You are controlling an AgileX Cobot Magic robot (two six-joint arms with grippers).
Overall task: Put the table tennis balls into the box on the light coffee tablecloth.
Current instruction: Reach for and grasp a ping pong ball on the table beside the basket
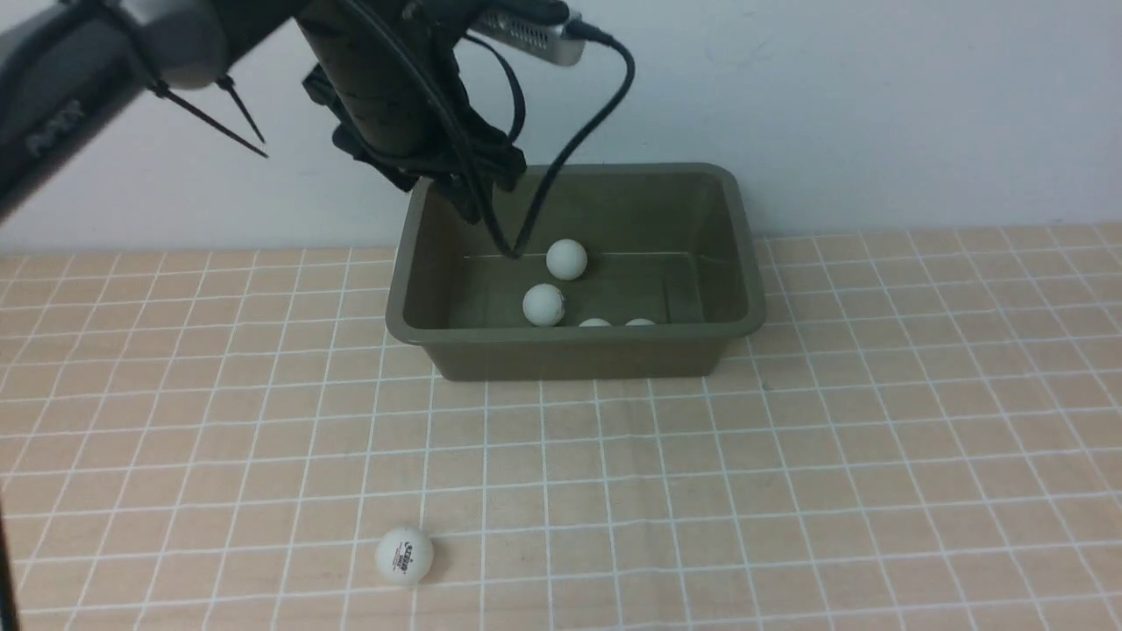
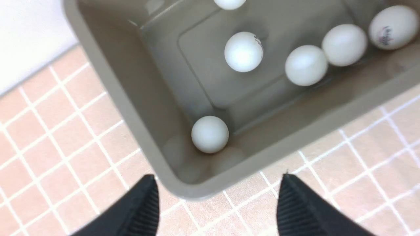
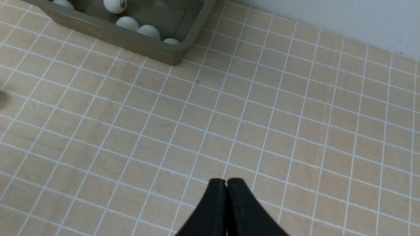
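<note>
Front view: we see the olive box (image 1: pixel 574 355) near the white wall (image 1: pixel 877 88), on the light coffee tablecloth (image 1: pixel 877 438), with wide bare grid to its right. One logo-printed table tennis ball (image 1: pixel 404 555) lies alone on the cloth, well apart from the box.
Left wrist view: the left pincer (image 2: pixel 218 178) hangs apart over the box's corner rim; we count six white balls (image 2: pixel 243 51) inside.
Right wrist view: the right pincer (image 3: pixel 226 182) is pressed together above bare cloth.
</note>
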